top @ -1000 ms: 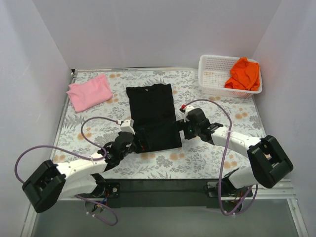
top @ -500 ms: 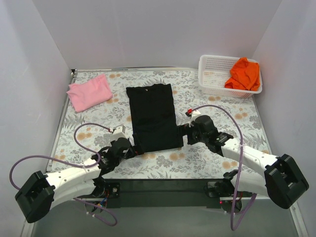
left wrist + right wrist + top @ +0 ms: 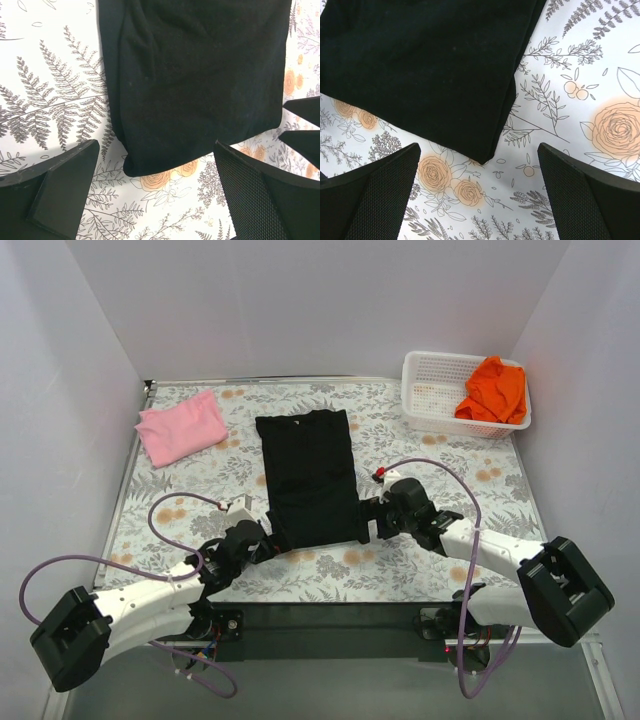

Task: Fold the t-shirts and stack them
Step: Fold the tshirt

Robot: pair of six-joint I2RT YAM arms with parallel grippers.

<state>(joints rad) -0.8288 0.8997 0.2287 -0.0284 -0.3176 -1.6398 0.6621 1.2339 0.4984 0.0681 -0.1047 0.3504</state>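
At the far left of the flower-print table (image 3: 420, 450) lies the pink t-shirt (image 3: 181, 427), folded flat. The left gripper (image 3: 264, 540) sits low by the near left corner of the black t-shirt (image 3: 310, 477), jaws spread wide and gripping nothing. The black t-shirt lies in mid-table, folded into a long rectangle. The right gripper (image 3: 372, 521) is at its near right corner, equally wide open and empty. In the far right corner, the orange t-shirt (image 3: 494, 390) lies bunched in a white basket (image 3: 428, 375).
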